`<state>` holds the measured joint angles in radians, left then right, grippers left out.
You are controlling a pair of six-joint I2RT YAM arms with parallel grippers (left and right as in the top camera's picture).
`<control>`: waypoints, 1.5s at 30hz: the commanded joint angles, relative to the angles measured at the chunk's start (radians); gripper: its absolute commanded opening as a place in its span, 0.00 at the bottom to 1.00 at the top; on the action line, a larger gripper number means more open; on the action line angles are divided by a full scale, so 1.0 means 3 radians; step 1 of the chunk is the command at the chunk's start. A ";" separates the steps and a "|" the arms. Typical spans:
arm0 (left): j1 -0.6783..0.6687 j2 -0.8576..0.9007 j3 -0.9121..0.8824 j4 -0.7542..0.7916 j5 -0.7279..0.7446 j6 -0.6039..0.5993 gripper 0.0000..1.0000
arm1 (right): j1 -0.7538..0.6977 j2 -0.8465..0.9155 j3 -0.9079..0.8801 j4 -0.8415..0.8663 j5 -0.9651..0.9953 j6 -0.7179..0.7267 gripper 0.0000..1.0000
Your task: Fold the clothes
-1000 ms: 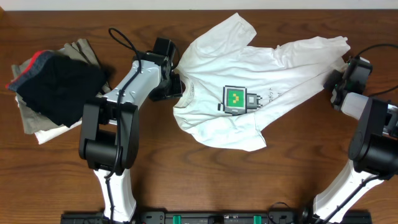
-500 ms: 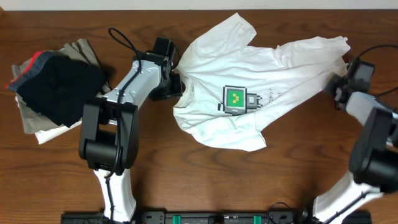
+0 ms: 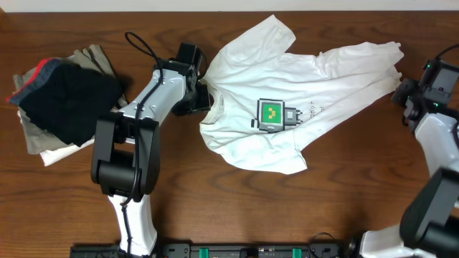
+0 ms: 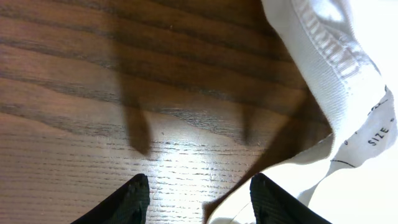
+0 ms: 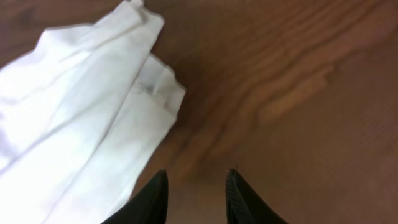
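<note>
At collar (image 4: 329, 56) edge, left end effector (image 4: 199, 186) spread, empty; right end effector (image 5: 197, 175) likewise, beside shirt hem (image 5: 165, 93).

Left arm (image 3: 154, 93) reaches forward and right from its base, wrist angled down. Left pincer (image 4: 198, 202) is held low with its fingers spread wide. Right arm (image 3: 439, 140) extends along the far right edge. Right pincer (image 5: 194, 196) points left with fingers parted, narrower gap than left.
</note>
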<state>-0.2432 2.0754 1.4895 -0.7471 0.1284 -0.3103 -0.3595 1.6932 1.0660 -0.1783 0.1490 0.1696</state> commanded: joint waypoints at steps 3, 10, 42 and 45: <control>-0.0001 -0.0067 0.0029 0.0004 0.0008 0.0031 0.55 | -0.0140 0.0621 0.0003 0.0554 -0.0502 -0.0337 0.41; -0.0001 -0.0067 0.0029 0.0010 0.0008 0.0031 0.55 | -0.0150 0.1199 0.0004 0.1300 -0.0902 -0.0345 0.45; -0.0001 -0.0067 0.0029 0.0079 0.0009 0.0029 0.55 | -0.0151 0.0286 0.0006 0.0792 -0.0753 -0.0309 0.01; -0.0001 -0.0067 0.0029 0.0085 0.0009 0.0029 0.55 | -0.0150 0.0116 0.0006 0.0638 -0.0593 -0.0310 0.01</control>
<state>-0.2432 2.0754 1.4895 -0.7242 0.1284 -0.3103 -0.4015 1.7756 1.0615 0.0391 -0.0864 0.0822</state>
